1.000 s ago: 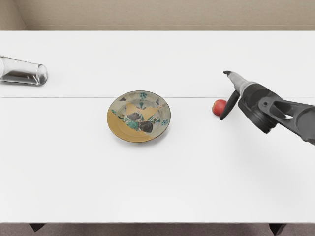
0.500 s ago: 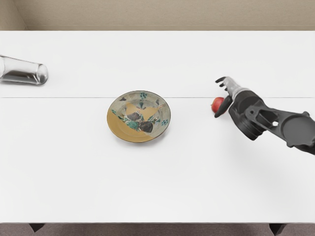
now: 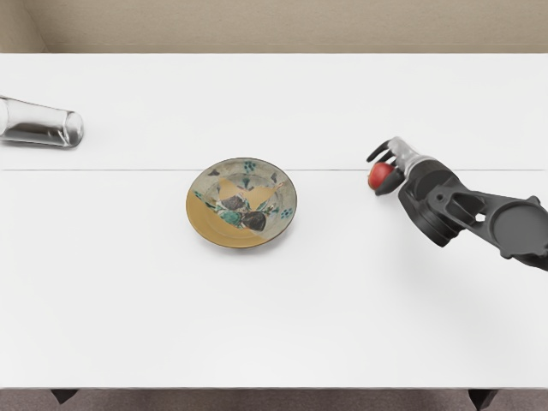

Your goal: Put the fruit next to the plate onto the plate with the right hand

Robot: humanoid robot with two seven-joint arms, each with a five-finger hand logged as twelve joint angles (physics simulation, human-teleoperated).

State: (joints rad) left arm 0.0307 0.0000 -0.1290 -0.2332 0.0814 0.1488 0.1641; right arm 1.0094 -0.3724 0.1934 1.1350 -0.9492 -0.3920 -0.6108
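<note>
Single head view, set high over the near edge of the bench [image 3: 274,325], facing the far wall [image 3: 274,21], pitched down at a slant, plate [image 3: 205,224] just left of frame centre, mid-range, bench edges showing above and below plate.

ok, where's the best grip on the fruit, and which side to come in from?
Across the round middle of the fruit, coming from its right, the side away from the plate. It is small and roundish and has free table all around, so fingers opposed by a thumb can cup it. The right hand is posed that way: fingers curled over the far side, thumb on the near side.
</note>
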